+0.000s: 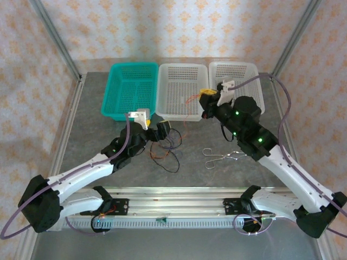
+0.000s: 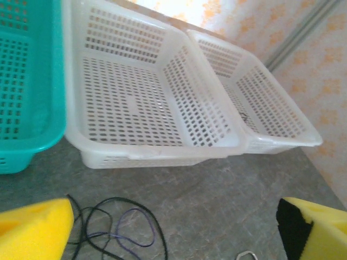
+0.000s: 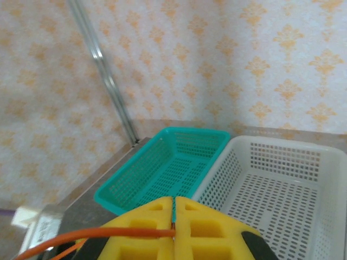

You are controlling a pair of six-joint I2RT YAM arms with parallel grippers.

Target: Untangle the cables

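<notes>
The right claw [image 3: 174,216] is pressed together on an orange cable [image 3: 97,234], above the edge of the middle white basket [image 1: 179,86]. The left claw [image 2: 176,233] stands wide apart over the black cables [image 2: 116,230], lying loose on the table [image 2: 217,184], perhaps one purple among them.

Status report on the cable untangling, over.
Left gripper open over loose cables. Right gripper shut on orange cable, raised. Metal clip lies apart, nothing blocking.
</notes>
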